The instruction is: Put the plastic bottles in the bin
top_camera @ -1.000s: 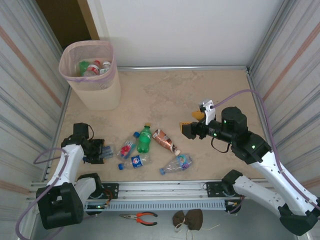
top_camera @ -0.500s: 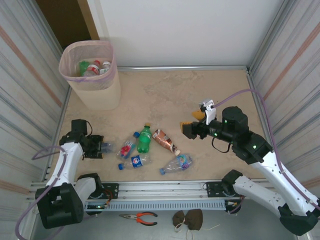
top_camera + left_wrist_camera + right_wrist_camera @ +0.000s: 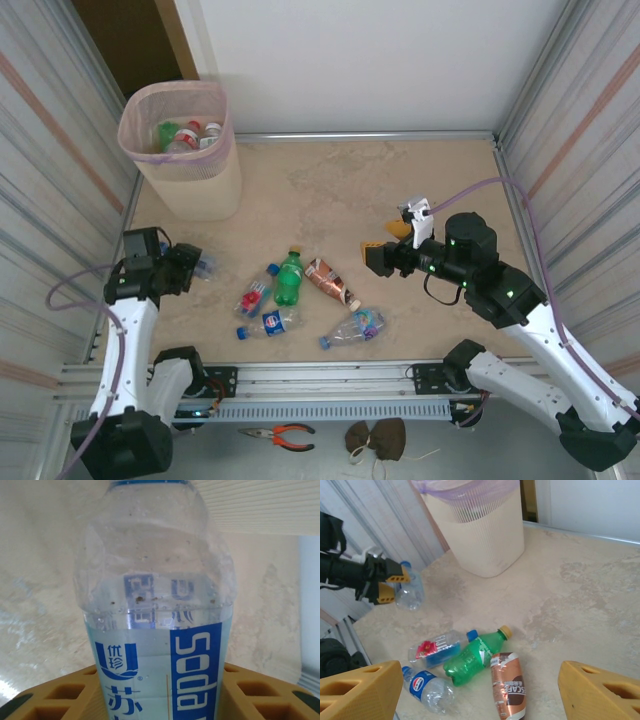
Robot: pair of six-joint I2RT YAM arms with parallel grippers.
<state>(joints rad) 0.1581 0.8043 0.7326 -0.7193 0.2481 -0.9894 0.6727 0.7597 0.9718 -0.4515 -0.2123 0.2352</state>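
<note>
My left gripper (image 3: pixel 188 270) is shut on a clear plastic bottle (image 3: pixel 204 265) with a blue "Soda" label (image 3: pixel 160 630), held well above the floor at the left. In the left wrist view its yellow fingers (image 3: pixel 260 692) flank the bottle. Several more bottles lie near the front: a red-and-blue labelled one (image 3: pixel 253 297), a green one (image 3: pixel 289 280), a brown coffee one (image 3: pixel 333 283), a Pepsi one (image 3: pixel 270 323) and a clear purple-labelled one (image 3: pixel 355 327). The pink bin (image 3: pixel 196 185) stands at the back left with bottles inside (image 3: pixel 187 134). My right gripper (image 3: pixel 378 260) hovers open to the right of the pile.
Corrugated walls close in both sides, and the left one (image 3: pixel 60 180) runs close to my left arm. A metal rail (image 3: pixel 320 378) runs along the front edge. Pliers (image 3: pixel 281 433) and a brown cloth (image 3: pixel 375 437) lie in front of the rail.
My left gripper has closed on the Soda bottle and carried it left and back, away from the pile toward the bin. The right arm has not moved.
</note>
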